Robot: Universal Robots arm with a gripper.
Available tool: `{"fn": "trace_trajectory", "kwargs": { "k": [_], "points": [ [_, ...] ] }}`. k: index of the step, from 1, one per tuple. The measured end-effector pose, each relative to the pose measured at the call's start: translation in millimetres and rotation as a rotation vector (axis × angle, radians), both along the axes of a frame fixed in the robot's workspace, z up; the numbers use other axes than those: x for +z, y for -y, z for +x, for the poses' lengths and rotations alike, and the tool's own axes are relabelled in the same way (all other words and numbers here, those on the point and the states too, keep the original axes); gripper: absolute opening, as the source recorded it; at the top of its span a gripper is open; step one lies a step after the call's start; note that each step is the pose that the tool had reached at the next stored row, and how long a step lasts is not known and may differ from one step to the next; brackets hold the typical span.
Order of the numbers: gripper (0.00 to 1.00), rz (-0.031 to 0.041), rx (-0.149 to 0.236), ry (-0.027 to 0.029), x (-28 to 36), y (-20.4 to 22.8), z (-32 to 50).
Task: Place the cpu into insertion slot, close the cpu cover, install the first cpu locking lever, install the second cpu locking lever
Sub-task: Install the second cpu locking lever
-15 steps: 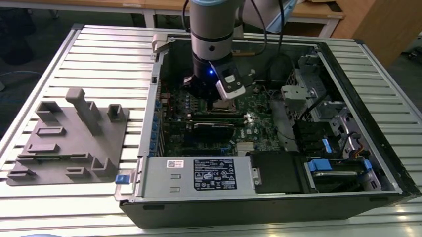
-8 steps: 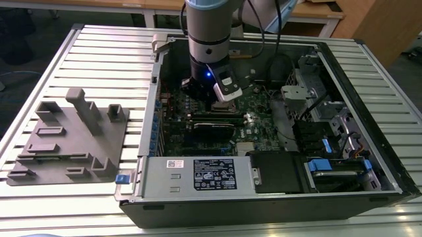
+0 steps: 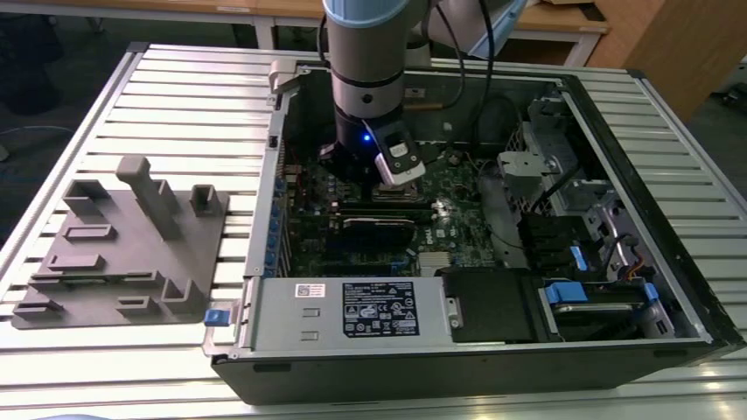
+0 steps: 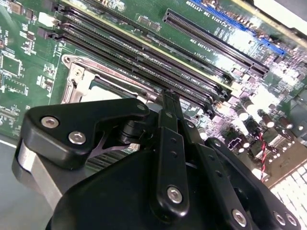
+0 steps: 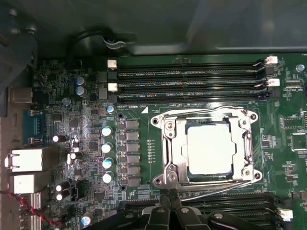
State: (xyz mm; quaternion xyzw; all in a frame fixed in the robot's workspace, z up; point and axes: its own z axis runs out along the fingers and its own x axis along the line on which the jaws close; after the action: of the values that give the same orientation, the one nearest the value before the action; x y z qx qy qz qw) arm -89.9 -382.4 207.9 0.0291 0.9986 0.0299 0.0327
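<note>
The black gripper (image 5: 170, 211) fills the near edge of the first wrist view, its fingers drawn close together with nothing visibly held, the tips just beside the edge of the socket (image 5: 208, 146). The chip (image 5: 209, 147) lies flat in the socket, and the cover (image 5: 175, 148) lies closed around it. Memory slots (image 5: 187, 72) run along both sides on the green board (image 5: 57, 120). In the exterior view the arm (image 3: 367, 79) reaches down into the open computer case (image 3: 653, 201) on a slatted table (image 3: 175, 96).
</note>
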Motion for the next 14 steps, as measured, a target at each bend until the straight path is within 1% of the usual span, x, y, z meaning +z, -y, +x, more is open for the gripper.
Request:
{"fn": "trace_trajectory", "kwargs": {
  "k": [3,4,6,7,10,12,14],
  "points": [
    [0.11,-0.0001,0.0,-0.0001,0.0,0.0,0.0],
    [0.11,0.0016,0.0,0.0002,-0.1,0.0,-0.1],
    [0.11,0.0131,0.0,0.0033,-0.2,0.0,0.0],
    [0.11,0.0168,0.0,0.0042,-0.2,0.0,-0.1],
    [0.11,0.0187,0.0,0.0063,-1.3,-0.1,-0.4],
    [0.11,0.0195,0.0,0.0097,-3.2,0.0,-1.0],
    [0.11,0.0228,0.0,0.0135,-4.6,0.0,-1.6]
  ]
}}
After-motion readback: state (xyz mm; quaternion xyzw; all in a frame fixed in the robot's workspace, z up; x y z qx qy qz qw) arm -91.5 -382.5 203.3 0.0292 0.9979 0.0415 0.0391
